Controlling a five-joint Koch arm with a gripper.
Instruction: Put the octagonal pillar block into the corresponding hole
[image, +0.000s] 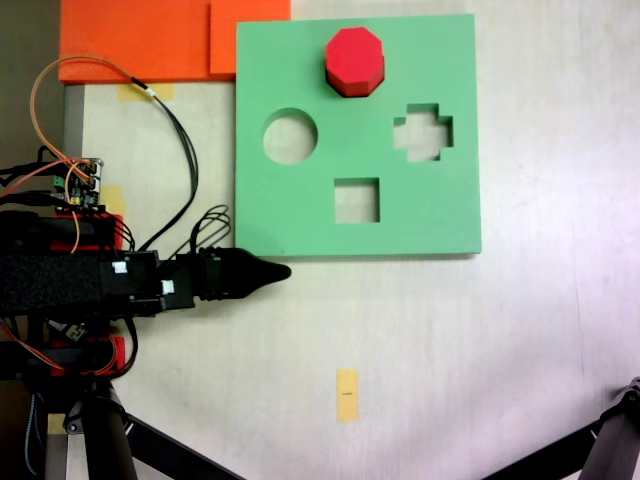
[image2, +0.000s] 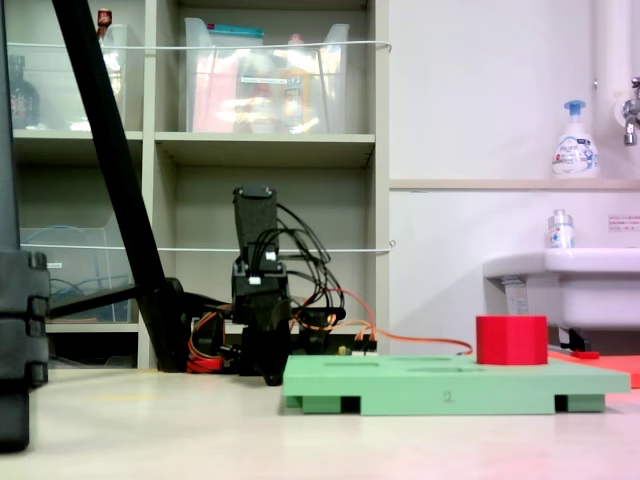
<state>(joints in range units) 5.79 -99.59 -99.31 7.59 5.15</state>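
On the pale bench (image: 520, 350), a strip of yellow tape (image: 347, 394) lay nearest in a fixed view, well short of the square green foam board (image: 300, 215). The arm's black jaws (image: 280, 271) pointed right, just off the board's lower left corner, tapering to a single tip, so whether they were parted could not be told; they held nothing. The octagonal pillar block (image: 354, 60) stood upright at the board's far edge, apparently seated in the corresponding hole, projecting well above the surface (image2: 511, 339). Beyond the round, cross and square cutouts, orange foam sheets (image: 140, 40) lay against the board's far left corner.
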